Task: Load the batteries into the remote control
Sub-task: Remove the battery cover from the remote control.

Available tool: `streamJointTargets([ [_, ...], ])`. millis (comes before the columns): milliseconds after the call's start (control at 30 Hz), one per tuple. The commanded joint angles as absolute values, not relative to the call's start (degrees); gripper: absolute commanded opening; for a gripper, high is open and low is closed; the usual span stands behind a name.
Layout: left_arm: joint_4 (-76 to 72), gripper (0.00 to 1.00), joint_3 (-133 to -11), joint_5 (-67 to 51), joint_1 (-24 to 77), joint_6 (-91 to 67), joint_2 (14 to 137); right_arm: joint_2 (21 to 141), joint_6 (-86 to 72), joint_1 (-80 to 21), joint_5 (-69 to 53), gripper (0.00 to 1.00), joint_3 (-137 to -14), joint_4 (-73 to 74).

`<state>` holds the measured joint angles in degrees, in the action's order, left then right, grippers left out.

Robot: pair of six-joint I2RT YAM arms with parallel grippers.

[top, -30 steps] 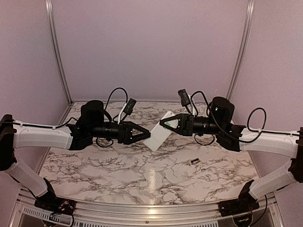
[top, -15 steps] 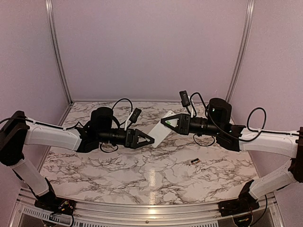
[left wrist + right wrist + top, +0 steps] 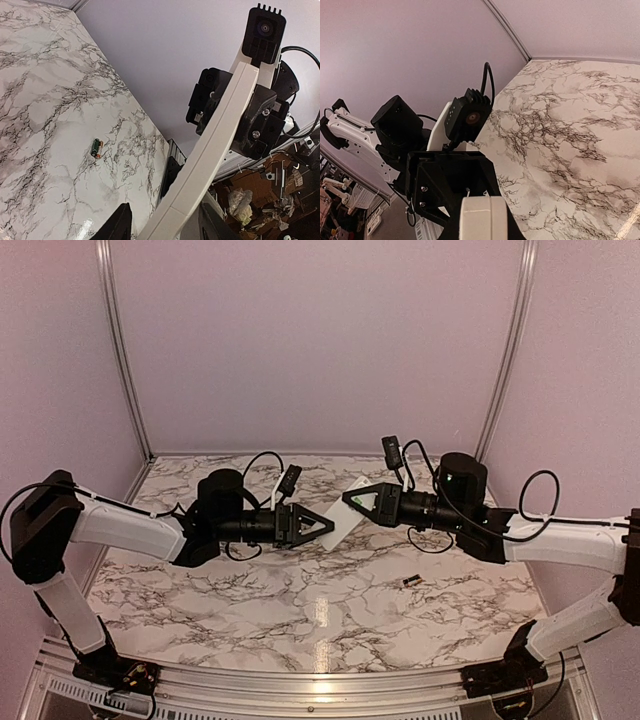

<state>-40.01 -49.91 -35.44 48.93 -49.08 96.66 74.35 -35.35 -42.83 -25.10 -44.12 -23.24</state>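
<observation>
Right jaws pinch the remote control (image 3: 342, 519), held tilted in the air. Left jaws sit half open round its low end. The batteries (image 3: 411, 581) lie below it, nearer the right jaws.

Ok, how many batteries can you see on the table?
2 batteries, lying side by side on the marble table right of centre, with nothing else touching them. Others may be hidden.
</observation>
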Motion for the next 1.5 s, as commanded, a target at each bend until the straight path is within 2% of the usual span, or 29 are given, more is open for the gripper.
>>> streamJointTargets([
  [0, -45.52, 0.46, -49.62, -34.77, 49.79, -52.55, 98.71, 72.94, -35.68, -42.53, -23.92, 0.00, -43.97, -25.99],
  [167, -45.72, 0.32, -49.32, -34.70, 49.76, -52.92, 99.30, 72.01, -35.59, -42.52, -23.26, 0.00, -43.86, -26.21],
  [267, -44.16, 0.28, -49.22, -34.27, 49.76, -51.57, 99.28, 70.86, -35.50, -42.00, -23.52, 0.00, -43.70, -26.60],
  [533, -42.33, 0.21, -49.21, -35.99, 49.71, -47.84, 99.09, 69.75, -41.51, -37.02, -30.58, 0.00, -40.87, -32.80],
  [833, -32.85, 0.13, -51.19, -37.53, 49.69, -38.37, 96.37, 70.35, -47.10, -33.75, -36.46, 0.00, -39.06, -40.30],
  [933, -32.27, 0.16, -51.37, -37.29, 49.70, -37.89, 95.98, 70.77, -47.23, -33.75, -36.76, 0.00, -39.17, -40.55],
  [967, -32.97, 0.22, -51.41, -37.24, 49.67, -38.69, 96.02, 70.80, -47.05, -33.75, -36.55, 0.00, -39.18, -40.48],
  [1033, -33.85, 0.40, -51.37, -36.78, 49.66, -40.29, 96.13, 70.92, -46.66, -33.76, -35.99, 0.00, -39.19, -39.80],
  [1067, -34.71, 0.45, -51.33, -36.67, 49.66, -40.85, 96.08, 71.06, -46.29, -33.75, -35.69, 0.00, -39.27, -39.14],
  [1133, -35.00, 0.46, -51.24, -35.94, 49.66, -41.62, 96.06, 71.06, -45.92, -33.75, -35.21, 0.00, -39.25, -38.65],
  [1333, -35.33, 0.40, -51.16, -35.10, 49.38, -42.39, 96.33, 71.34, -45.65, -33.75, -34.82, 0.00, -39.30, -37.93],
  [1467, -38.81, 0.50, -51.11, -37.26, 49.48, -43.56, 96.16, 71.45, -45.05, -33.75, -34.28, 0.00, -39.06, -37.20],
])
